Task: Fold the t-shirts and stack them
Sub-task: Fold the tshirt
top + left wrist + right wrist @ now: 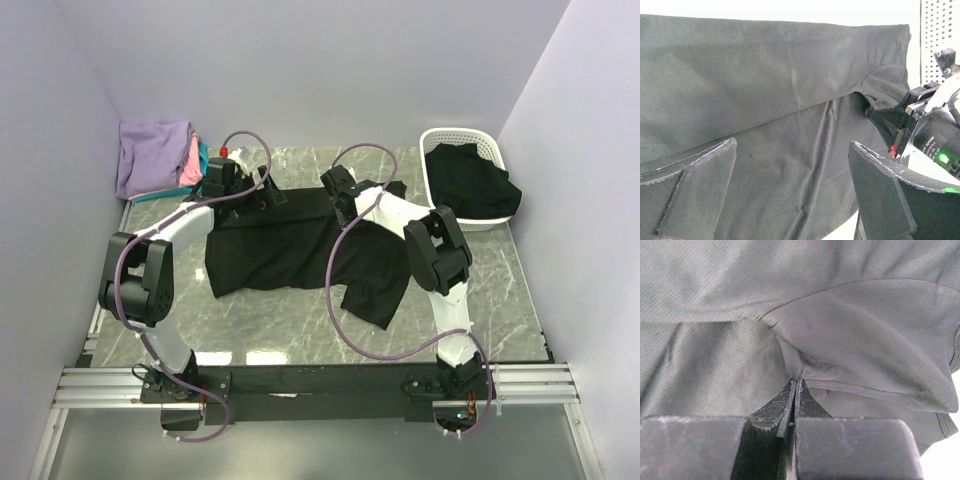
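Seen from above, a plain black cloth t-shirt (290,250) lies spread and wrinkled across the middle of the grey marble-patterned table (500,300), with one sleeve hanging toward the near right. The left end effector (262,196) sits at the shirt's far left edge. The right end effector (340,195) is at the far edge near the middle. How their fingers stand cannot be told at this size. In the far left corner rests a stack of folded shirts: a lavender folded t-shirt (152,152) on top, with the edges of a pink folded t-shirt (190,160) and a teal folded t-shirt (203,153) showing beside it. At the far right stands a white perforated plastic basket (492,150) holding crumpled black shirts (470,180).

In the left wrist view, the left end effector (790,192) has its fingers (695,185) spread wide, low over the plain black cloth t-shirt (765,90). To the right, the right end effector (880,115) meets a bunched bit of cloth by the sleeve, with the basket's wall (940,40) behind.

In the right wrist view, the right end effector (795,390) has its fingers pressed together, pinching a small pucker of the plain black cloth t-shirt (865,340). Creases run out from the tips.
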Available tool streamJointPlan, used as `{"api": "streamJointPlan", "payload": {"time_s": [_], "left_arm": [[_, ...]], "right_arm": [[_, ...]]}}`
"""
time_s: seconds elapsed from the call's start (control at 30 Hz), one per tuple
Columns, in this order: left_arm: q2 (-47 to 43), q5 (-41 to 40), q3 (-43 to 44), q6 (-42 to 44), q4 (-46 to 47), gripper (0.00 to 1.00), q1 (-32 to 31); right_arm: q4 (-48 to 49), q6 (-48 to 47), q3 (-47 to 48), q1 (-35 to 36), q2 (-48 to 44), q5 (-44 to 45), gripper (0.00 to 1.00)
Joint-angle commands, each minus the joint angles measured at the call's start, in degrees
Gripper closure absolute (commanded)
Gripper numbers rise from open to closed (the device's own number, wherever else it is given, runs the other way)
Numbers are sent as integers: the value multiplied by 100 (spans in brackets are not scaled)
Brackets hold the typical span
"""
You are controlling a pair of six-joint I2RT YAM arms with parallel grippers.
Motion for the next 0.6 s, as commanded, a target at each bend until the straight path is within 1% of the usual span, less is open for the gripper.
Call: {"api": "streamJointPlan", "payload": {"time_s": [0.0,0.2,0.4,0.43,0.47,0.53,0.57], "left_arm": [[5,9,219,85,53,1,-4],[76,132,236,59,53,1,-4],[137,106,315,94,-70,0,-4],[129,71,316,103,-96,0,-4],[120,44,324,111,-131,1,-4],[50,-114,316,155,-246,1,-4],[6,-201,298,182,-281,1,-4]], "right_arm": [[-104,18,80,158,-625,41,100],[-535,88,115,299,-916,-240,100],[-860,255,27,317,-916,-487,100],[-852,247,-17,317,-933,-530,88],[-895,342,-52,317,-960,-322,65],[-791,440,-192,326,-1091,-145,43],[-773,475,-332,317,-1274,-92,29]]}}
